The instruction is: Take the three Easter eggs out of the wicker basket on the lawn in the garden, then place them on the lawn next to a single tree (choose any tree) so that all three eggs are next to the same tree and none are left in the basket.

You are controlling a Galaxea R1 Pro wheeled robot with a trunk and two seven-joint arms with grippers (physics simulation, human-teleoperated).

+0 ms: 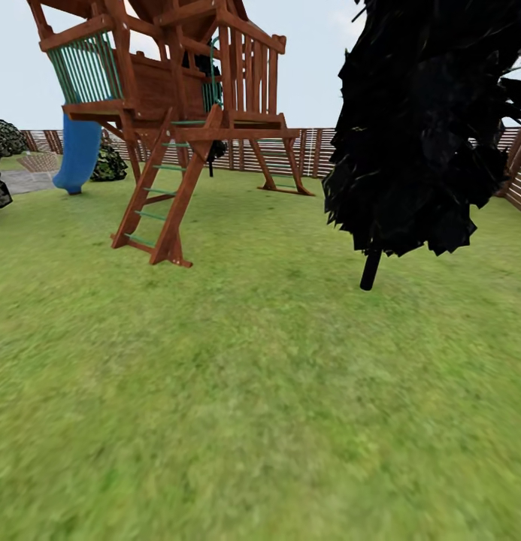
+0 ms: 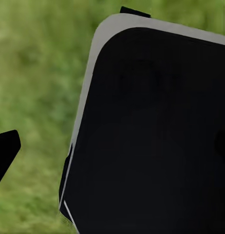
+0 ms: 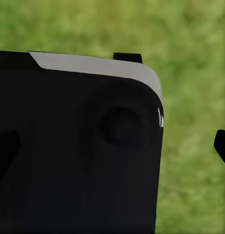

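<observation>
A wide stretch of short mottled green lawn (image 1: 260, 406) fills the lower two thirds of the head view. In the upper left of the frame stands a reddish-brown wooden play tower (image 1: 177, 113) with a green-runged ladder and a curved blue slide (image 1: 78, 154). At upper right hangs a thin black-trunked tree with near-black foliage (image 1: 422, 128). A brown slatted wooden fence (image 1: 313, 150) runs across the back, under a pale sky, and round dark bushes (image 1: 4, 139) sit at the far left edge beside a grey paved patch (image 1: 23, 180).

The left wrist view shows blurred grass behind a large black, grey-edged robot body panel (image 2: 156, 136), with a black fingertip (image 2: 5, 151) at the frame's left edge. The right wrist view shows a similar panel (image 3: 78, 146) and a black fingertip (image 3: 222, 146) at the right edge. Whether either pair of jaws is apart or together cannot be told.
</observation>
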